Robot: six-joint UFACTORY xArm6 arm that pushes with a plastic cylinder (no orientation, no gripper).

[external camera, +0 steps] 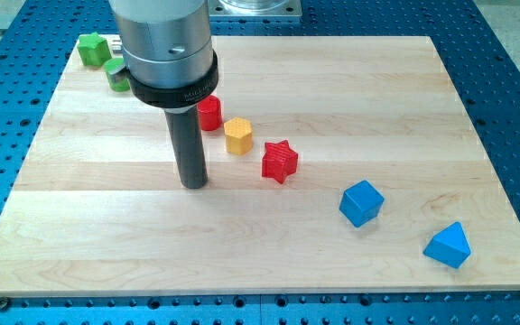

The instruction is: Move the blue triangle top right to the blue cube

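**Rod tip on bare wood, blue pair far off**

My tip [194,185], the end effector, is the blunt end of a smooth dark rod under a metal cylinder; it has no jaws, holds nothing, and rests on the desk [332,81] touching no block. The desk is a pale wooden board of glued planks over a blue perforated base [513,54]. Nothing here serves as a container.

Just up and to the view's right of the tip stands a red cylinder [209,114], then a yellow hexagonal block [238,136] and a red star [280,162]. Farther right and lower sits the blue cube [361,202]. The blue triangle [448,245] lies farthest, below and right of the cube, apart from it. Two green blocks [102,60] sit up and left, partly hidden behind the cylinder.
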